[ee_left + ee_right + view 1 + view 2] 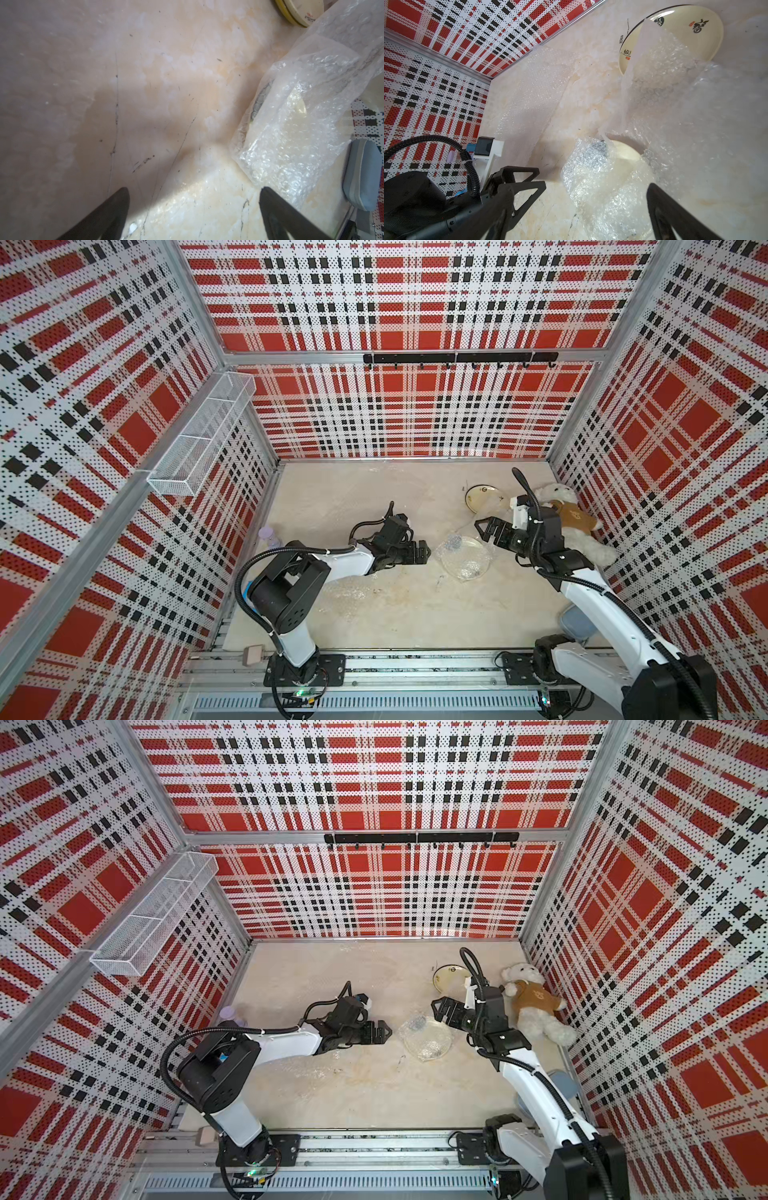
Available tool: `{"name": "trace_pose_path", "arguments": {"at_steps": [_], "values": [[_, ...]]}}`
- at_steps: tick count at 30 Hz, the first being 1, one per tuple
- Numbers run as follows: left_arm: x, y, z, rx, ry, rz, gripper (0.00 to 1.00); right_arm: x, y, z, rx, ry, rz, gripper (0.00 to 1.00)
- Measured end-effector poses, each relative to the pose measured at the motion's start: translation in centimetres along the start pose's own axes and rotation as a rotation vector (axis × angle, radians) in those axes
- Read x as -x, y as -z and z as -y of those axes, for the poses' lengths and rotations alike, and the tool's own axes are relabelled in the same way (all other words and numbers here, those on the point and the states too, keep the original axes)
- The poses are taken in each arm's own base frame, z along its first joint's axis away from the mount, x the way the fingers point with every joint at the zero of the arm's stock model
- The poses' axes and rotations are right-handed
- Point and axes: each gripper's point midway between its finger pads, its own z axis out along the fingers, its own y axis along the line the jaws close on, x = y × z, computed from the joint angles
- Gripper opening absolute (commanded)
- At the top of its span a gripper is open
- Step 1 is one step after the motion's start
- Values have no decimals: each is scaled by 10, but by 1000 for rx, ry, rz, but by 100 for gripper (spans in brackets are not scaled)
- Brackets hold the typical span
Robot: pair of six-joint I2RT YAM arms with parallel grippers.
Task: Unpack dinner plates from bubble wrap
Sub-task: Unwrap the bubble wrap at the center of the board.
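The plate (469, 546) lies wrapped toward the desk's (395, 614) three o'clock. Both wide, empty: left tool (419, 552) at its nine, right tool (482, 531) at its one. The wrap (465, 569) looks light, slippery; plate fragile — pinch a loose edge.

This is a robot test booth in a lab. Perforated wall panels (395, 302) printed in red plaid sit in aluminium framing (291, 358). The left arm (291, 601) and right arm (598, 603) are bolted to a metal rail (415, 670) along the marble-look counter (353, 497).
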Motion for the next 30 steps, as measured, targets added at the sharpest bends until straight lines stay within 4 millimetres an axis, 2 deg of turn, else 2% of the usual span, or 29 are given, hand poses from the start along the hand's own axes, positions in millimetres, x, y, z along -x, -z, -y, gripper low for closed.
{"name": "trace_pose_path", "arguments": {"at_steps": [9, 21, 30], "values": [[-1, 0, -1, 5, -8, -6, 99, -12, -2, -3, -27, 36, -24, 100], [-2, 0, -2, 10, -11, -11, 99, -14, -7, 2, -53, 42, -32, 100], [4, 1, 0, 16, -13, 4, 99, -16, -8, 4, -60, 47, -35, 100]]}}
